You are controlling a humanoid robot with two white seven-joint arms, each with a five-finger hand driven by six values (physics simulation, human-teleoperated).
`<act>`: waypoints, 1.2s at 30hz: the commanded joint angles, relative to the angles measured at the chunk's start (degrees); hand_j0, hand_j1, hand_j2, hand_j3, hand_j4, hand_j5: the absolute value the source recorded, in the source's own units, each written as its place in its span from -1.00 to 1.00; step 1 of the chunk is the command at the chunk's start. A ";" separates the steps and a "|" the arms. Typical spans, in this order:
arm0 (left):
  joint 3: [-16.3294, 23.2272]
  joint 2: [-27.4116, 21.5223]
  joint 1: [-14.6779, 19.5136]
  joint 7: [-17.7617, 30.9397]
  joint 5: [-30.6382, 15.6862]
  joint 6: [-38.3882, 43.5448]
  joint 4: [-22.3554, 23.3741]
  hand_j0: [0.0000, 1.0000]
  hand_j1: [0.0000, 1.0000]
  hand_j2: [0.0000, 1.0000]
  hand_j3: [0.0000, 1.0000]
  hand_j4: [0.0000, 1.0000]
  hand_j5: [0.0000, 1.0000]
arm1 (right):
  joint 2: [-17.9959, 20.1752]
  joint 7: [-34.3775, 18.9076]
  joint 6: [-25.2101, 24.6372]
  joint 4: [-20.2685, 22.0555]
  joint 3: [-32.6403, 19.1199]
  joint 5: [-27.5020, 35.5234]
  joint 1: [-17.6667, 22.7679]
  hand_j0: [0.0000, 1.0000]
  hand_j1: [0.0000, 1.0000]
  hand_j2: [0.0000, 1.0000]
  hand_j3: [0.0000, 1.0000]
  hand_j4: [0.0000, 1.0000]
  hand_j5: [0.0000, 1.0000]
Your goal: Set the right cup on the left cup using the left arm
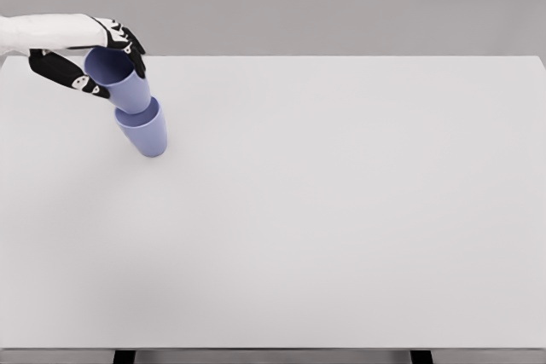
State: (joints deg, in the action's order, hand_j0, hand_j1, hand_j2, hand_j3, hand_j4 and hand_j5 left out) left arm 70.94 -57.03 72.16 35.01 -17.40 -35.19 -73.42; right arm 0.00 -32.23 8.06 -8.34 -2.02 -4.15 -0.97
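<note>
The left hand is clamped round the upper cup, whose base sits tilted in the mouth of the lower cup, near the table's far-left corner. Best to straighten the upper cup over the lower cup, settle it, then release. The upper cup's visible interior looks empty; the lower cup's contents are hidden

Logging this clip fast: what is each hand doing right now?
Left hand: closed around the upper cup, whose base sits in the lower cup.
Right hand: not in view.
</note>
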 commanded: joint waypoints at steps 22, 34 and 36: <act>0.95 -0.28 -0.09 -0.01 -1.15 0.19 -0.32 0.17 0.17 0.17 0.17 0.17 0.17 | 0.00 -0.02 0.03 -0.01 0.00 -0.07 0.00 1.00 1.00 1.00 1.00 1.00 1.00; 1.04 0.07 -0.62 -0.01 -1.06 0.19 -0.23 0.17 0.17 0.17 0.17 0.17 0.17 | 0.00 -0.02 0.03 -0.01 0.00 -0.07 0.00 1.00 1.00 1.00 1.00 1.00 1.00; 0.95 0.07 -0.70 -0.01 -1.06 0.19 -0.14 0.17 0.17 0.17 0.17 0.17 0.17 | 0.00 -0.02 0.03 -0.01 0.00 -0.07 0.00 1.00 1.00 1.00 1.00 1.00 1.00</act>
State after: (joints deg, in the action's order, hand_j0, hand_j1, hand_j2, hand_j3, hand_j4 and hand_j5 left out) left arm 72.06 -56.94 71.46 35.01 -18.04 -35.19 -73.65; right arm 0.00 -32.23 8.06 -8.34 -2.02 -4.15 -0.97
